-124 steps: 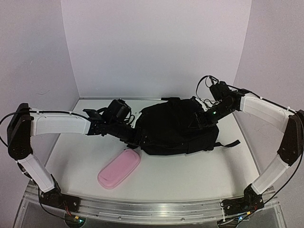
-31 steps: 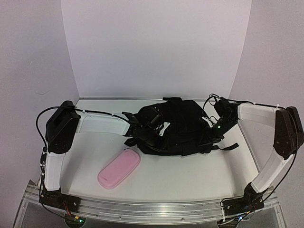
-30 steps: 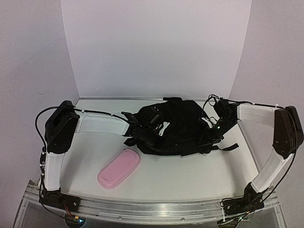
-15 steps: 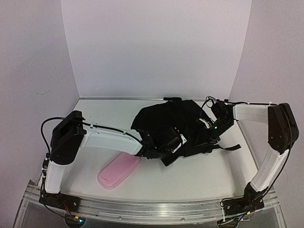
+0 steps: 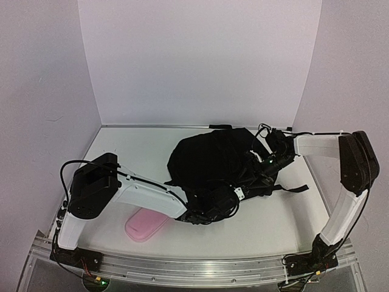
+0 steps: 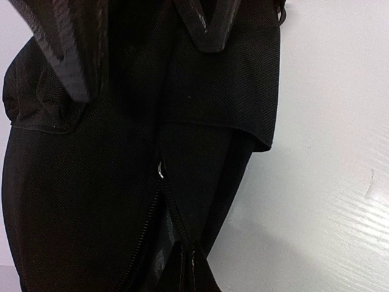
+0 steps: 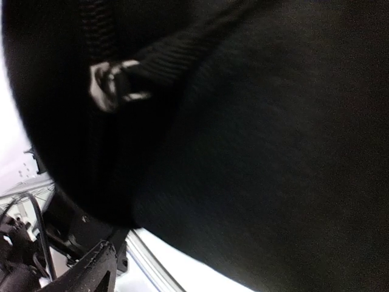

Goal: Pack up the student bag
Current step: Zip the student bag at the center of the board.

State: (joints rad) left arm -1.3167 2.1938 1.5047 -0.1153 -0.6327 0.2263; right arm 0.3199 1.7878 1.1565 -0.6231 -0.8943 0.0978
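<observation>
The student bag (image 5: 203, 155) is a soft black backpack lying in the middle of the table. My left gripper (image 5: 209, 213) is at its near edge. In the left wrist view that gripper (image 6: 185, 252) is shut on the end of the bag's zip (image 6: 173, 213), which runs up from the fingers across the fabric (image 6: 91, 201). My right gripper (image 5: 260, 173) presses against the bag's right side. Black fabric (image 7: 273, 152) and a strap with a metal buckle (image 7: 112, 85) fill the right wrist view, and its fingers are hidden.
A pink pencil case (image 5: 143, 225) lies at the near left, partly under my left forearm. A black strap (image 5: 293, 187) trails off the bag to the right. White walls stand behind and on both sides of the table.
My left arm has swung from the bag's left side toward the near edge, drawing the zip along the bag's front, and now covers part of the pink case. The right arm has also moved somewhat toward the near edge.
</observation>
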